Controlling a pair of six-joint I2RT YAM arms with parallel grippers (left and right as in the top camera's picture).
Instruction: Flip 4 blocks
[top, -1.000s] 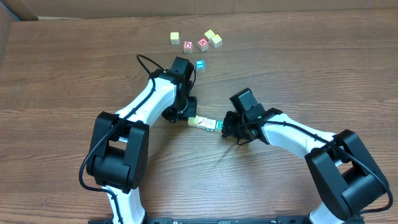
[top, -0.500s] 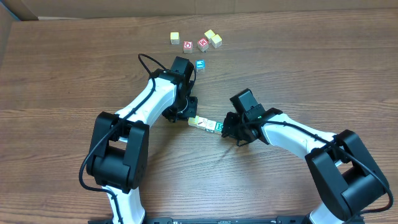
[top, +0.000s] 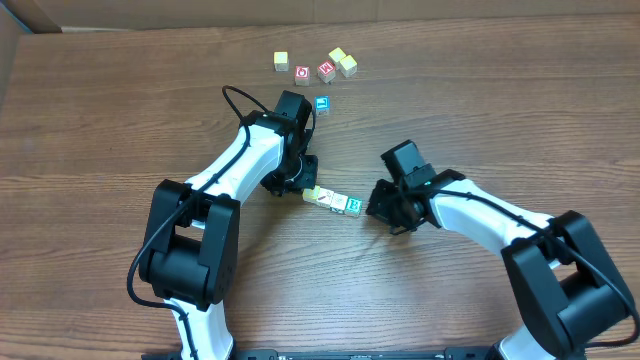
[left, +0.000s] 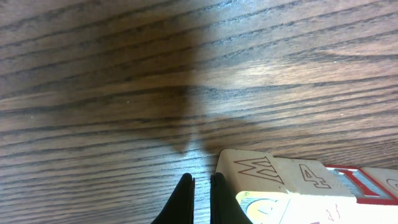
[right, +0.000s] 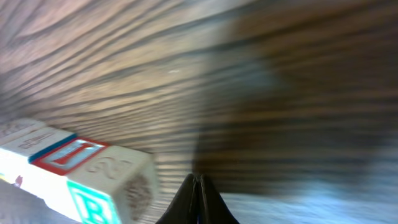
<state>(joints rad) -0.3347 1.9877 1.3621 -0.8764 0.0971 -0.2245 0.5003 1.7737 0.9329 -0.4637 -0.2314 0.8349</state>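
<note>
Overhead, my left gripper (top: 303, 187) and right gripper (top: 374, 208), pressed together empty, flank the blocks (top: 333, 201); probably squaring the row.

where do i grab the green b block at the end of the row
I'd take the green B block by its two free side faces, from above, across the row, which its inner face abuts. The right claw, now shut, must open first.
</note>
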